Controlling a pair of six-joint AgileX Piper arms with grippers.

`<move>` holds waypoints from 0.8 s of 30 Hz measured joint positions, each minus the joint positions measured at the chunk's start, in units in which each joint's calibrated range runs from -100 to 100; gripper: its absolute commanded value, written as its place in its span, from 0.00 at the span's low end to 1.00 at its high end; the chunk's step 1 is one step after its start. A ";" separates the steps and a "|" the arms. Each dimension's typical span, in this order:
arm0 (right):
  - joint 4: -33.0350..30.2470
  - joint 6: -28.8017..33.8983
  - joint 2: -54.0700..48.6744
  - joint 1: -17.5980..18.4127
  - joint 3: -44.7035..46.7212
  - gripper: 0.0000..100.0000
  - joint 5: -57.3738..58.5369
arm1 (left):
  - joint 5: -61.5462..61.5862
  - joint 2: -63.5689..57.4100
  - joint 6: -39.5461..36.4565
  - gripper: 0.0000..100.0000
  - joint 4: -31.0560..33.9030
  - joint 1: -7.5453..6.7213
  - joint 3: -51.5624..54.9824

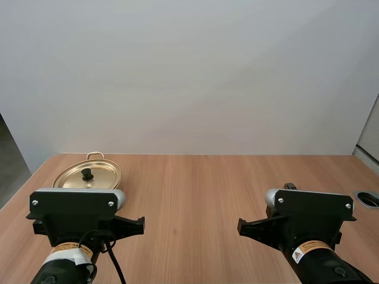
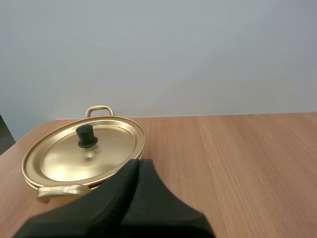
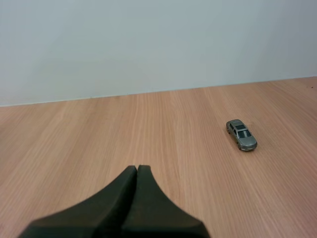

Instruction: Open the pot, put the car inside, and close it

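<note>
Worktop (image 1: 207, 189): light wood grain, carries all items. Pot (image 1: 87, 180): gold-coloured, shallow, loop handles, at the far left of the worktop, just ahead of the left arm. Lid (image 2: 94, 153): gold, seated on the pot, black knob (image 2: 86, 135) at its centre. Left pincer (image 2: 138, 164): fingers pressed together into one dark wedge, holding nothing, tip near the pot's near rim. Right pincer (image 3: 137, 169): fingers likewise pressed together, holding nothing, above bare wood. Car (image 3: 241, 134): small, grey, on its wheels on the worktop, ahead of the right pincer and off to its right.
</note>
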 measured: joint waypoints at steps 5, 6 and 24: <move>0.00 0.00 0.00 0.00 0.00 0.00 0.00 | 0.00 0.00 0.00 0.00 0.00 0.00 0.00; 0.00 0.00 0.00 0.00 0.00 0.00 0.00 | 0.00 0.00 0.00 0.00 0.00 0.00 0.00; -1.80 0.00 0.00 0.00 0.00 0.00 -0.18 | 0.00 0.00 0.00 0.00 0.00 0.00 0.00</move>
